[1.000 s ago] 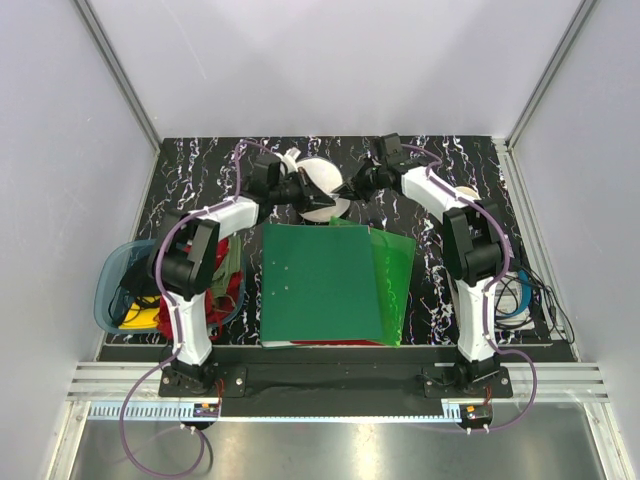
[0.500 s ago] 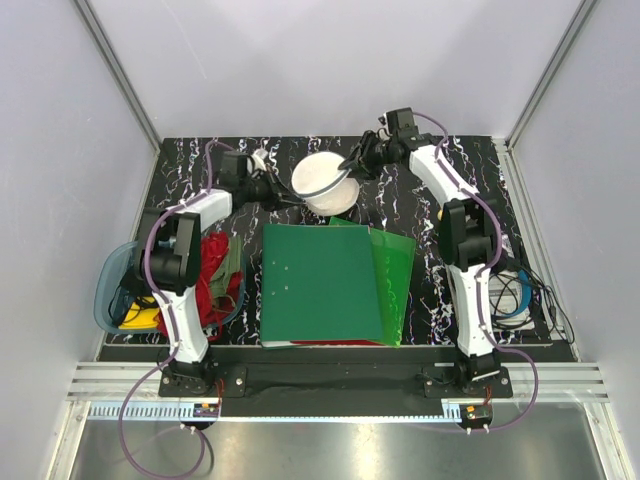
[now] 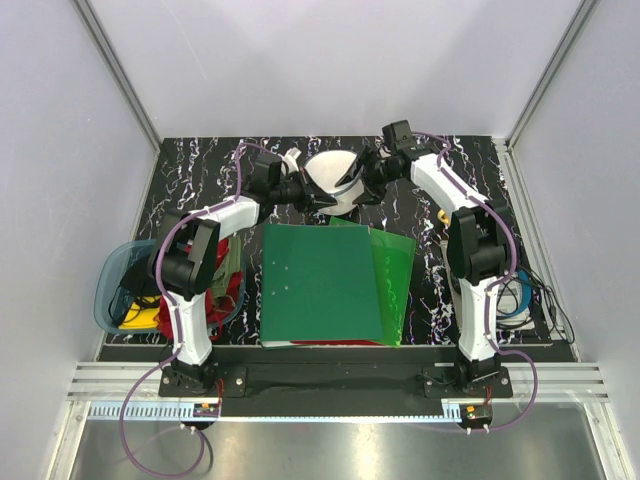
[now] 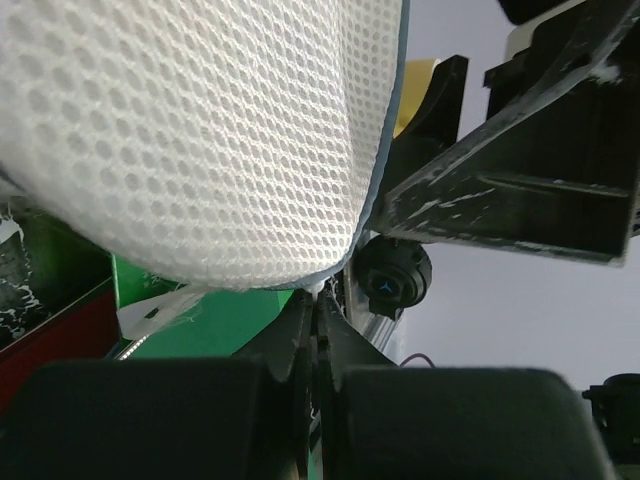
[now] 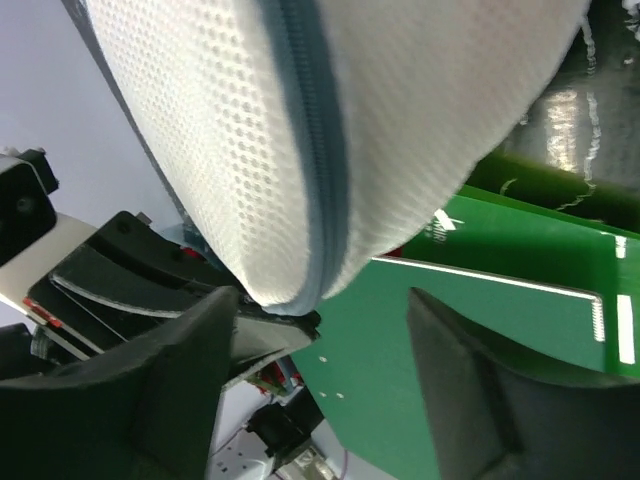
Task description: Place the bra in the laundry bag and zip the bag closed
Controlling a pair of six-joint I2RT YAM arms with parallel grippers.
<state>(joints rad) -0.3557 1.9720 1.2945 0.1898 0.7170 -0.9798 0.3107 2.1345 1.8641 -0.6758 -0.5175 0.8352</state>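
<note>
The laundry bag looks light and floppy, best taken at its rim, where the closed left pincer pinches it; the right pincer gapes empty.

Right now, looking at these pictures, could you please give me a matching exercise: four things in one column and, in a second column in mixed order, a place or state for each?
Things:
1. laundry bag
2. green folder
3. blue tub
4. right gripper

Places or states:
A. open
B. lying flat in the middle of the table
C. at the table's left edge
D. pinched at its edge by the left gripper

Pairs: 1-D, 2-B, 3-C, 4-A
</note>
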